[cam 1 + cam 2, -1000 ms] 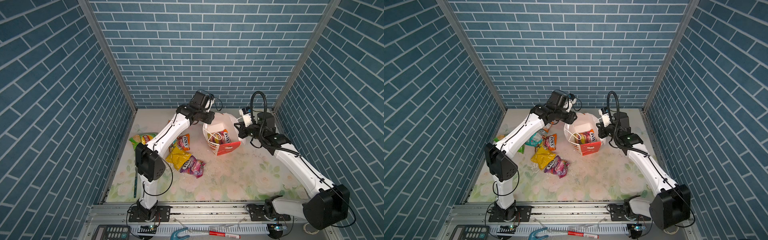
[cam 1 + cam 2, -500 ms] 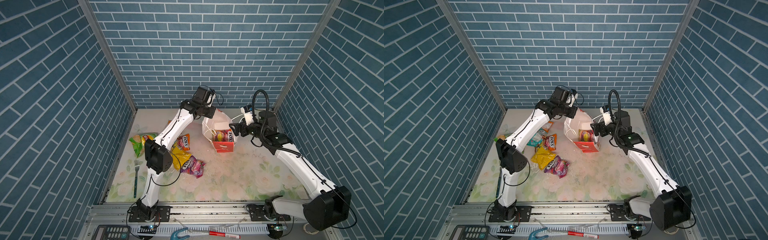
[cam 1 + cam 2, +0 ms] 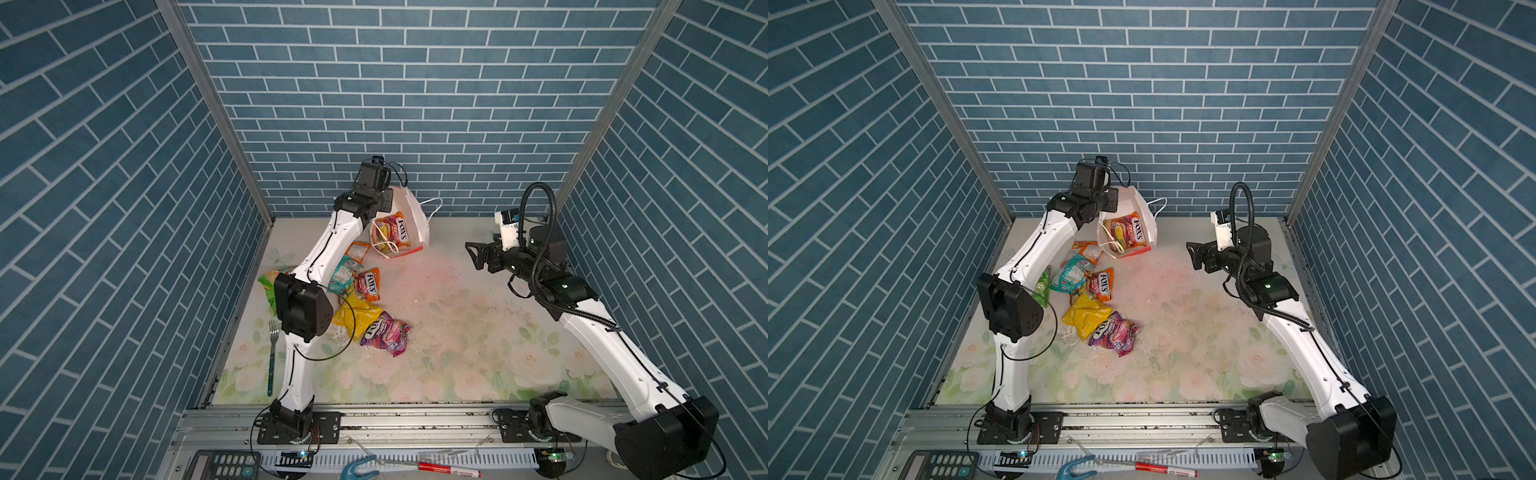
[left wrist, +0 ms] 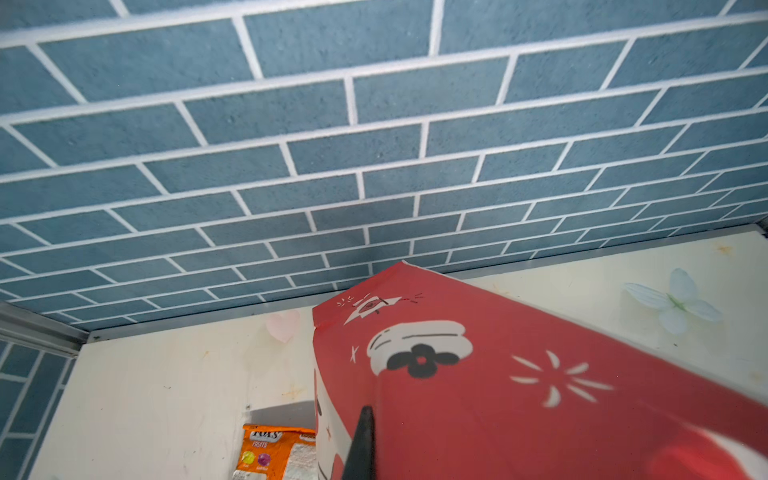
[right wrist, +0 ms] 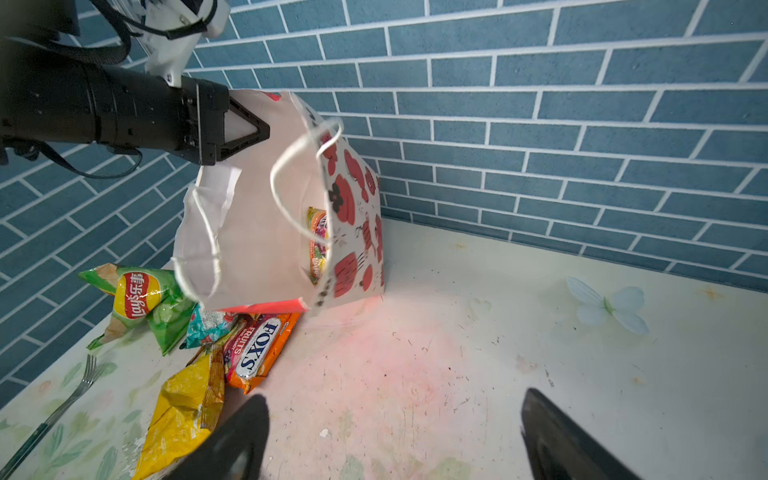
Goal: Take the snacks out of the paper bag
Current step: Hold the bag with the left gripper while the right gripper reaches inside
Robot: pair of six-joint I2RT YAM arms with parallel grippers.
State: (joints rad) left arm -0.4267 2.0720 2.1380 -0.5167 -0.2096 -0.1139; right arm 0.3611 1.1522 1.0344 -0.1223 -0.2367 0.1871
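My left gripper point(image 3: 383, 202) is shut on an upper corner of the paper bag point(image 3: 411, 222), holding it lifted and tipped near the back wall, mouth facing forward. The red panel point(image 4: 498, 395) fills the left wrist view beside one finger point(image 4: 363, 440). A FOX'S packet point(image 3: 390, 232) shows inside the bag point(image 5: 257, 232). Several snacks lie below and left of it: green Lay's bag point(image 5: 137, 295), teal packet point(image 3: 344, 274), orange-white packet point(image 3: 357, 251), orange FOX'S point(image 3: 369, 284), yellow packet point(image 3: 357, 316), purple FOX'S point(image 3: 384, 332). My right gripper point(image 3: 473, 255) stands open and empty, well right of the bag.
A green-handled fork point(image 3: 272, 357) lies by the left wall. The back wall is just behind the bag. A calculator point(image 3: 224, 463), a red marker point(image 3: 449, 468) and a blue tool point(image 3: 359, 471) lie on the front rail.
My right gripper let go of the bag and rose a little. My left gripper shut on the bag and carried it back and left, tipping it.
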